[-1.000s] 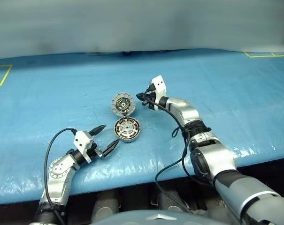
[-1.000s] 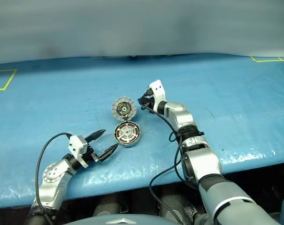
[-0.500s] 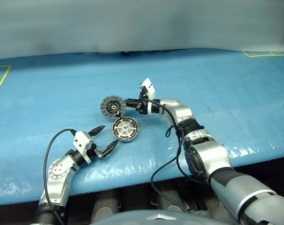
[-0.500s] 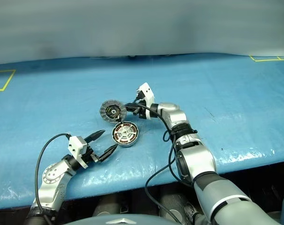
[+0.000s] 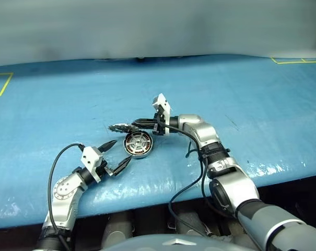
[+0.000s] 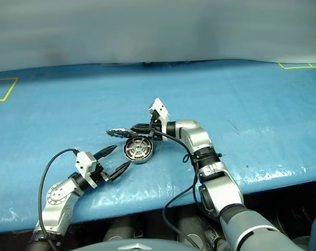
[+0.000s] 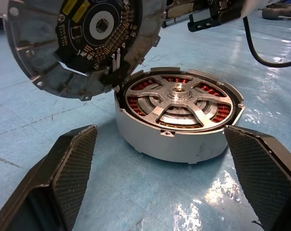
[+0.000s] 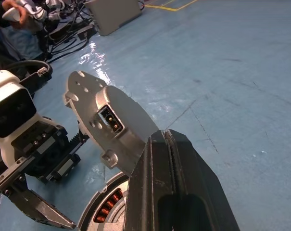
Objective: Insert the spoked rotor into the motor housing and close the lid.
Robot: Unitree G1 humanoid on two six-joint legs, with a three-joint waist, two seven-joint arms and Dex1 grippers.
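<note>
Blue sheeting covers the table [image 5: 262, 99], which runs across to a pale wall behind. Near the table's front edge, about midway along it, sits the motor housing [image 5: 137, 145], a round grey cup lying flat. Its hinged lid [image 7: 78, 43] stands half raised, tilted over the housing's far side, dark inner face and toothed rim turned down toward the cup. Inside the housing lies the spoked rotor [image 7: 180, 98], its silver spokes level with the rim and copper windings showing between them. The right gripper [image 5: 139, 123] reaches in from the housing's right, fingers pressed together, their tips against the lid's outer face. The left gripper [image 5: 116, 153] rests just in front of the housing, fingers spread wide and holding nothing.
</note>
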